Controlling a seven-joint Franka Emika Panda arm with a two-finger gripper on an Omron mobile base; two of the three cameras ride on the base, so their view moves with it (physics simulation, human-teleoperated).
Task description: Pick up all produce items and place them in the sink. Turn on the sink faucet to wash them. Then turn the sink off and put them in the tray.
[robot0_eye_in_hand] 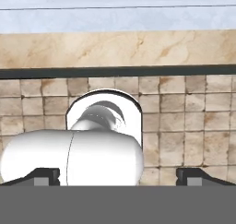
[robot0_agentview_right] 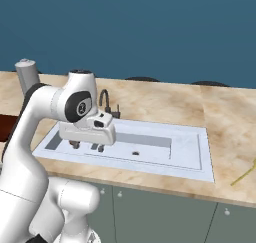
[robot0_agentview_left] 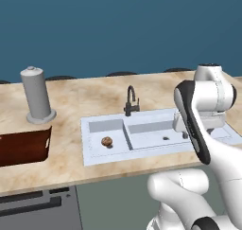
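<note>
Claw (robot0_agentview_right: 87, 146) wide open, empty, above sink (robot0_agentview_right: 192, 152); faucet (robot0_agentview_right: 106, 103) behind, grey cylinder (robot0_agentview_left: 37, 94) left.

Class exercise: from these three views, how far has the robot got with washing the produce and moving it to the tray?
Done: the tan-brown produce item lies in the left basin of the sink.
In hand: nothing; the gripper hangs open over the sink, empty.
Left: a red produce item is not visible in the sink, no water shows at the faucet, and the visible part of the tray holds nothing.
</note>
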